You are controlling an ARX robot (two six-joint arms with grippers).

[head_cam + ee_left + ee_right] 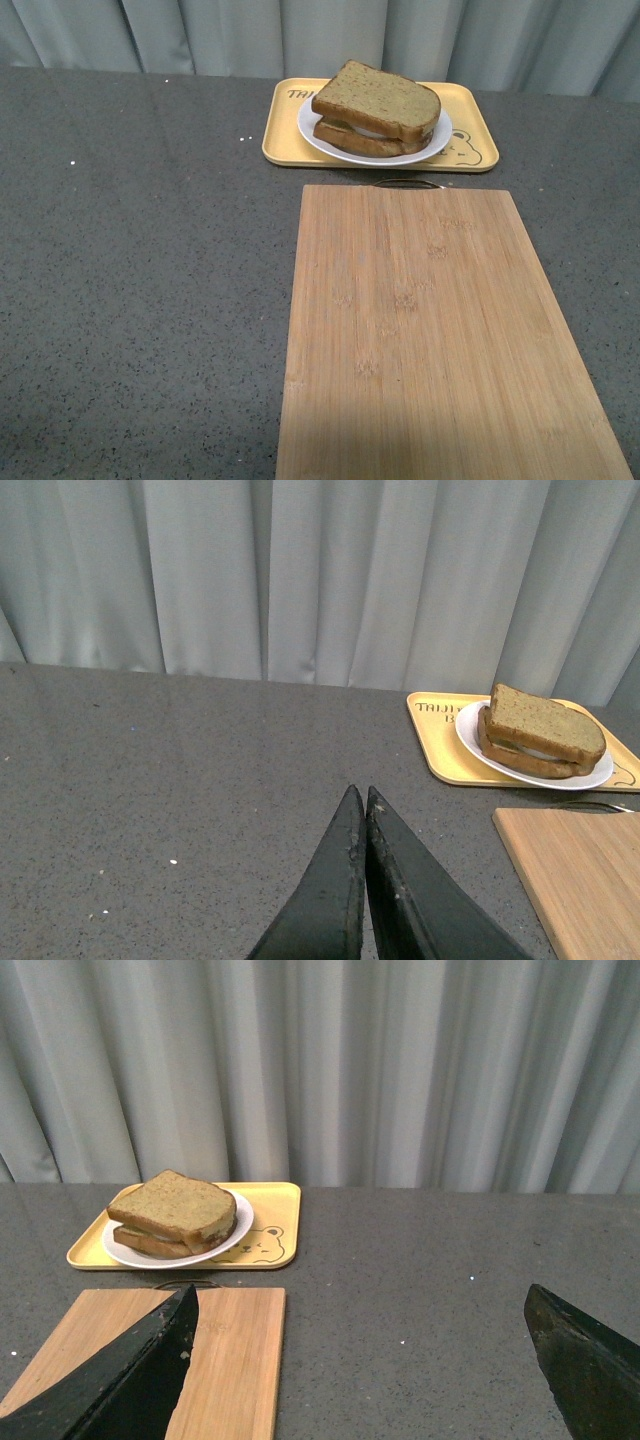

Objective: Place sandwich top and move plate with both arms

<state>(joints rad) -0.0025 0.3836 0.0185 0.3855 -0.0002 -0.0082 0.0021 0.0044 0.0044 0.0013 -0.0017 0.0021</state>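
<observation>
The sandwich top [378, 98] lies on the lower slice, with white egg showing between them, on the round white plate [325, 143]. The plate rests on a yellow tray at the far side of the table. Both wrist views show the sandwich top [545, 723] [172, 1205] and the plate [470, 742] [240, 1220] from afar. My left gripper [358, 792] is shut on nothing, high over bare table well short of the tray. My right gripper [360, 1295] is open wide and empty, back from the tray. Neither arm appears in the front view.
A yellow tray [282, 128] with a bear drawing sits at the back by grey curtains. A bamboo cutting board [430, 330] with a metal handle [405, 183] lies just in front of it, reaching to the near edge. Grey speckled tabletop [140, 260] spreads to the left.
</observation>
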